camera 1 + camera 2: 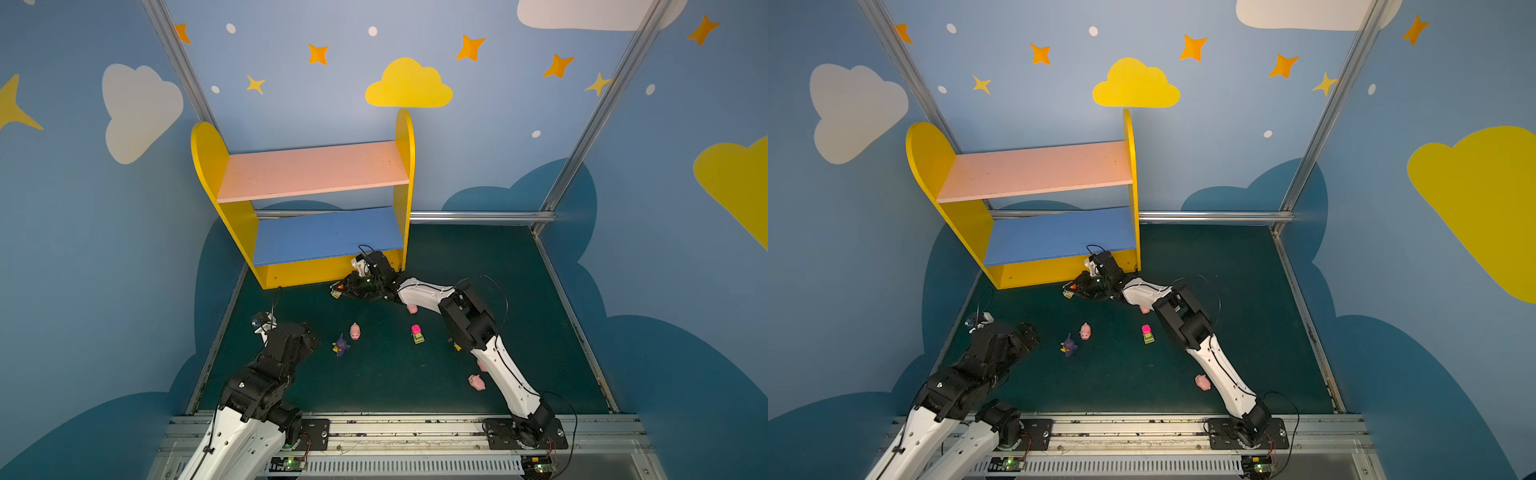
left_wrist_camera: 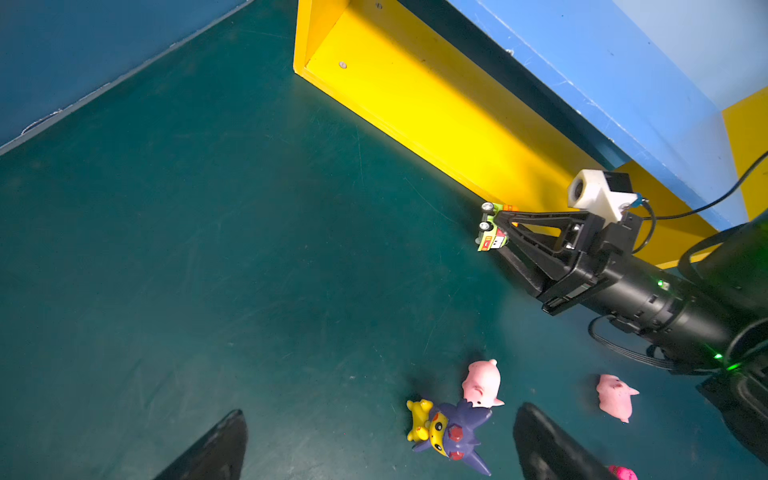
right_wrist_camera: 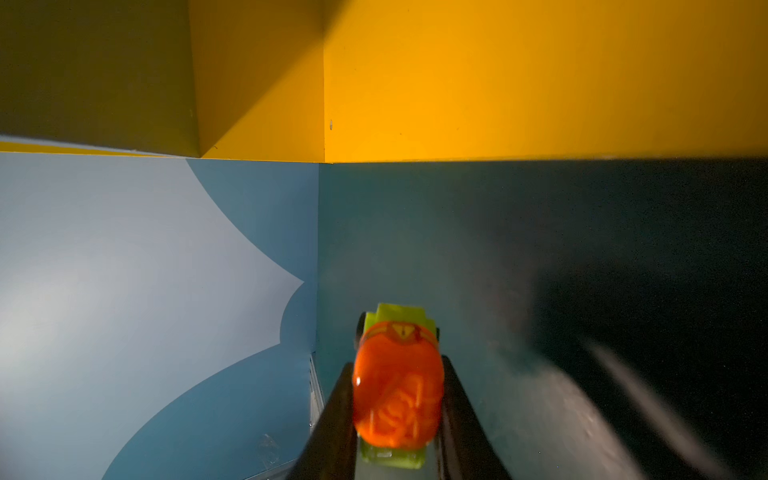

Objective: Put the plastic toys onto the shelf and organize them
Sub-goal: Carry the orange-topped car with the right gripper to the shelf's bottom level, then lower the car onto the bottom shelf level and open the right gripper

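While the right gripper (image 2: 503,227) pinches the car (image 3: 397,395) across its hard, light, probably slick sides, just short of the shelf (image 1: 303,274) ahead, the left gripper (image 2: 380,415) hangs wide open near a figurine (image 2: 446,432).

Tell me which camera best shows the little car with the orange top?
The right wrist view: the orange-topped car appears large and close, clamped in the right gripper. The left wrist view shows its wheels and green side from farther off. In both top views it is a tiny speck by the shelf base.
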`<state>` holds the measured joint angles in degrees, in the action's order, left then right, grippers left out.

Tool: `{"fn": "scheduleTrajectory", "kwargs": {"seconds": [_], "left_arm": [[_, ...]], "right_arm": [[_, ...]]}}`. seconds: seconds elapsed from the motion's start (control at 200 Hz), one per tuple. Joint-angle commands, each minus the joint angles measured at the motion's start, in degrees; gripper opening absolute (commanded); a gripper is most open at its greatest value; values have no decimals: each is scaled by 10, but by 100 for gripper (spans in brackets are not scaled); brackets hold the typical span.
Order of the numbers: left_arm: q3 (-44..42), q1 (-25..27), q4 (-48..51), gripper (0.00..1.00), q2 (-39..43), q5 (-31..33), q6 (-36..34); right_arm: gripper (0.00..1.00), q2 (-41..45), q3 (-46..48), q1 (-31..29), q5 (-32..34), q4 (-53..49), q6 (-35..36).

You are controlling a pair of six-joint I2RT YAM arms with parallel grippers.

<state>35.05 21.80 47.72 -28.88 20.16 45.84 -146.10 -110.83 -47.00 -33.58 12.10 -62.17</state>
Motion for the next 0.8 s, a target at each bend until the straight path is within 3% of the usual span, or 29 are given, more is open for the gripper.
{"fn": "scheduleTrajectory", "kwargs": {"seconds": [0.0,0.791], "left_arm": [[17,-3,17,100,-3,16,-1],[17,-12,4,100,-17,9,-6]], "right_arm": [[24,-21,-35,3,-10,-11,0],[24,-130,-233,18,-10,-81,0]]}}
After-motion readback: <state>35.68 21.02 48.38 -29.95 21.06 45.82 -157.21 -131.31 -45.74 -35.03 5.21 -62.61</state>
